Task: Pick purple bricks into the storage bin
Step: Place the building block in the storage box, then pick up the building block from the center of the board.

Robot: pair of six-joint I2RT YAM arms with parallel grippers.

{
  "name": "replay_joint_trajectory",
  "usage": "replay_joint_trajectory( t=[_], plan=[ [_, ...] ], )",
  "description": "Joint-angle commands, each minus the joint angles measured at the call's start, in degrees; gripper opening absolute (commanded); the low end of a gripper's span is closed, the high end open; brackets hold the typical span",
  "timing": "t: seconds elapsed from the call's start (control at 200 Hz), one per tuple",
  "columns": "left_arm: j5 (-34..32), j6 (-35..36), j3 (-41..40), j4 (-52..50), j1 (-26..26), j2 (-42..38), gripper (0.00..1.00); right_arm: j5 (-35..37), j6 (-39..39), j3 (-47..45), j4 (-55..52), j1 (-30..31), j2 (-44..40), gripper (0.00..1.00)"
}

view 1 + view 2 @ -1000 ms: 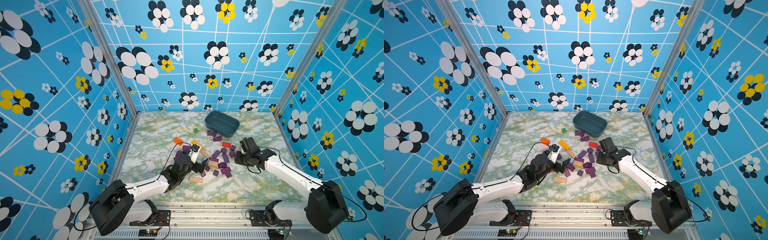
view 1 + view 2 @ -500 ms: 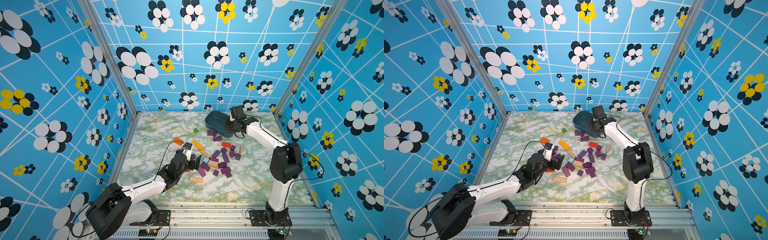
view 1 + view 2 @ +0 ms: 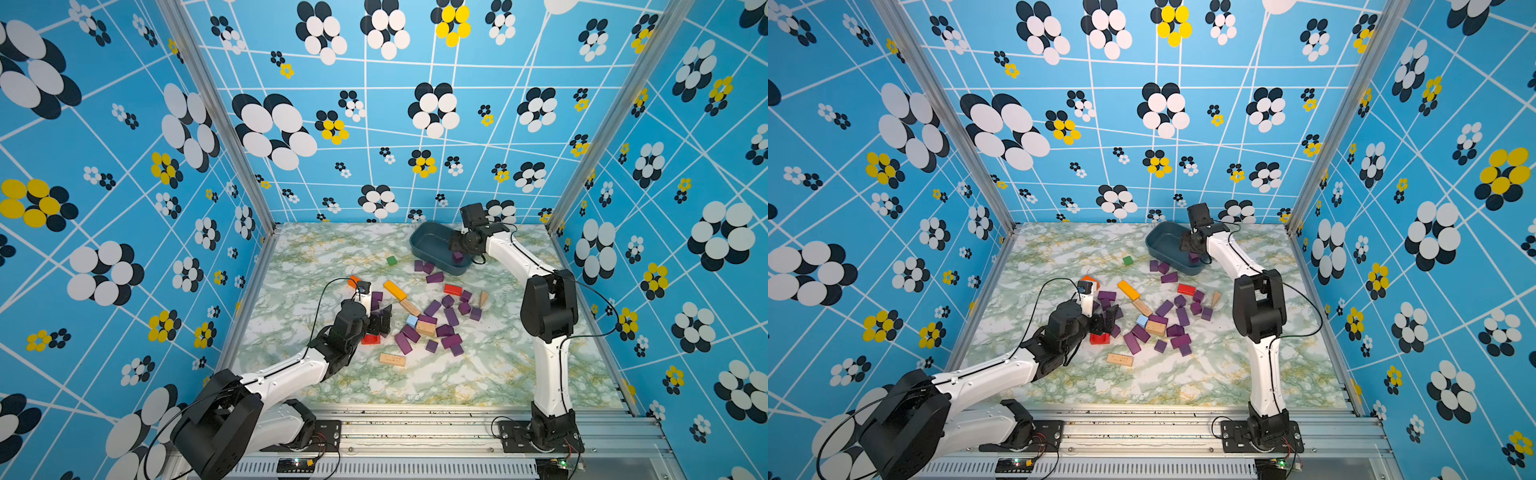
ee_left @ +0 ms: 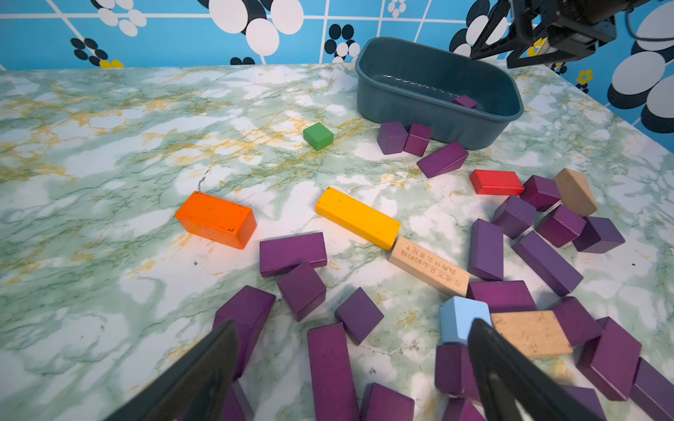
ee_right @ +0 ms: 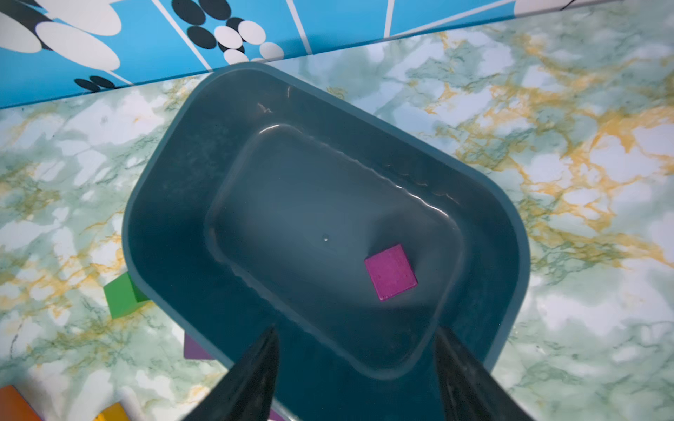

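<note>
One tan block [image 4: 428, 266] beside purple bricks [image 4: 487, 249] carries unreadable printed characters.

A tan wooden bar [image 4: 429, 265], touching the end of the yellow bar [image 4: 357, 217], carries 2 lines of printed Chinese characters ending in a question mark; seen upside down, they cannot be read with certainty. In a top view, another tan bar [image 3: 392, 360] shows faint, unreadable marks.

My left gripper [image 4: 350, 328] hangs low, jaws wide; my right gripper [image 5: 354, 330], arm outstretched, points down, jaws parted.
</note>
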Motion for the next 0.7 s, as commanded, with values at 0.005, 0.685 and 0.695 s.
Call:
replay_joint_trajectory(
  t=[0.005,0.685,0.695],
  plan=[
    [-1.83,-0.66,1.79,-5.64,0.72,-2.64,0.99,0.06,-2.9,-4.49,-0.34,0.17,-7.31,0.71],
    [0.02,-11.04,11.51,-37.4,10.5,-2.1,1.0,-21.97,2.22,-59.38,18.67,0.15,-52.26,0.85],
    [-0.03,-11.25,11.58,-37.57,10.52,-1.81,0.99,-21.96,2.21,-59.79,18.69,0.17,-52.51,0.85]
  ],
)
